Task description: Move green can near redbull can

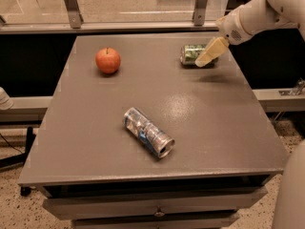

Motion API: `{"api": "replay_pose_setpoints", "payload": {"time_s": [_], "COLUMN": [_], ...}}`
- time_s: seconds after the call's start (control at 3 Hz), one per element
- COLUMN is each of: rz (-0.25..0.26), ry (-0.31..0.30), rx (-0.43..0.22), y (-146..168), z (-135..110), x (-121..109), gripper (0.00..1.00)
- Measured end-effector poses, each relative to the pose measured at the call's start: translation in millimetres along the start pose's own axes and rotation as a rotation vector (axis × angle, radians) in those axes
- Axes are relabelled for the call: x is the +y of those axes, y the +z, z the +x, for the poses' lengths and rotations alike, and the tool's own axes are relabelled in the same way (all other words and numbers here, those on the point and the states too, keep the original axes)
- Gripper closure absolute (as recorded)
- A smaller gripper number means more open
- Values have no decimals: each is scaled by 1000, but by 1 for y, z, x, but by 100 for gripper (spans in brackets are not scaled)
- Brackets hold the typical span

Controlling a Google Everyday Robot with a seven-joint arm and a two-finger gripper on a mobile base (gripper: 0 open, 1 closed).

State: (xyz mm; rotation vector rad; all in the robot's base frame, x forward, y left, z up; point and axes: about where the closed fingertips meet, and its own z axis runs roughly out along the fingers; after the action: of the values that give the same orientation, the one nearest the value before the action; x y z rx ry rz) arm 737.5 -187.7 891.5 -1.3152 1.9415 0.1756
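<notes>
The green can [191, 54] lies on its side at the far right of the grey table [95, 128]. The redbull can [148, 131], slim and silver-blue, lies on its side near the table's front middle. My gripper [206, 57] comes in from the upper right on a white arm. Its pale fingers hang just in front of the green can's right end and cover part of it.
A red apple [108, 60] sits at the far left of the table. A glass railing with metal posts [71, 6] runs behind the table. A drawer front [157, 209] lies under the table's front edge. The white robot body [290, 194] stands at the lower right.
</notes>
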Motion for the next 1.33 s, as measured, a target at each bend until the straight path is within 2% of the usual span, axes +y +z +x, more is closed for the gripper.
{"api": "replay_pose_setpoints", "payload": {"time_s": [0.33, 0.67, 1.0, 1.33], "rz": [-17, -39, -53, -67], "ry": [9, 13, 5, -10], "rx": [29, 44, 36, -2], "y": [20, 33, 33, 15], "z": [11, 16, 11, 0], "x": [-3, 0, 2, 15], "gripper": [0, 15, 40, 62]}}
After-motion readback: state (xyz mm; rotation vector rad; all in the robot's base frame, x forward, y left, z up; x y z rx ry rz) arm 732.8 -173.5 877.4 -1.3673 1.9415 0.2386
